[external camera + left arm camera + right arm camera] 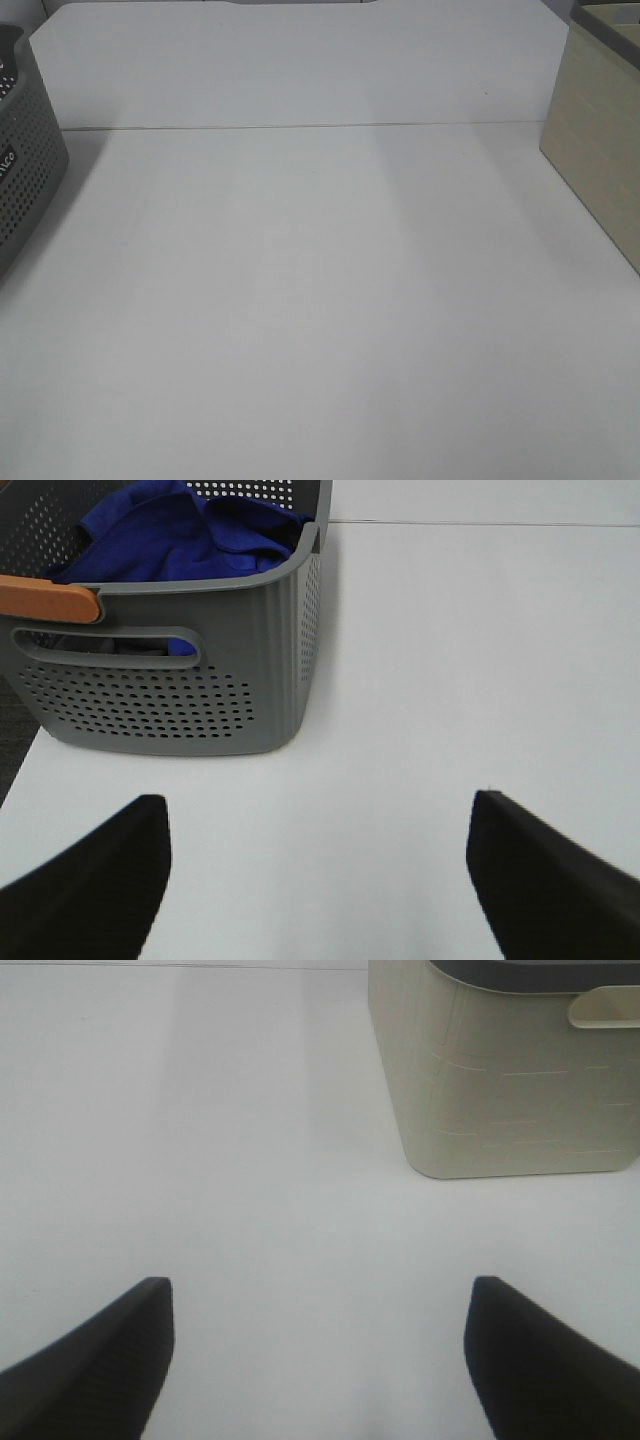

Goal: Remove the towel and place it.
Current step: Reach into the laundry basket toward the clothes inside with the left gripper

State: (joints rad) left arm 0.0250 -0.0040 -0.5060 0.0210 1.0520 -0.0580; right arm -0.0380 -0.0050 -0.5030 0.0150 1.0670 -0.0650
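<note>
Exterior high: grey perforated basket (25,170) at table (320,300) edge, beige bin (600,150) well apart from basket; no arms visible
Left wrist: towel (170,535) bunched inside basket; left gripper (315,805) spread, empty, short of basket
Right wrist: right gripper (315,1285) spread, empty, basket out of view
Judged: removal not begun, everything left

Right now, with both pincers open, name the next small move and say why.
Probably ease the left pincer forward and up over the grey basket: the towel lies bunched inside it, and that pincer is open, empty and short of the basket.
</note>
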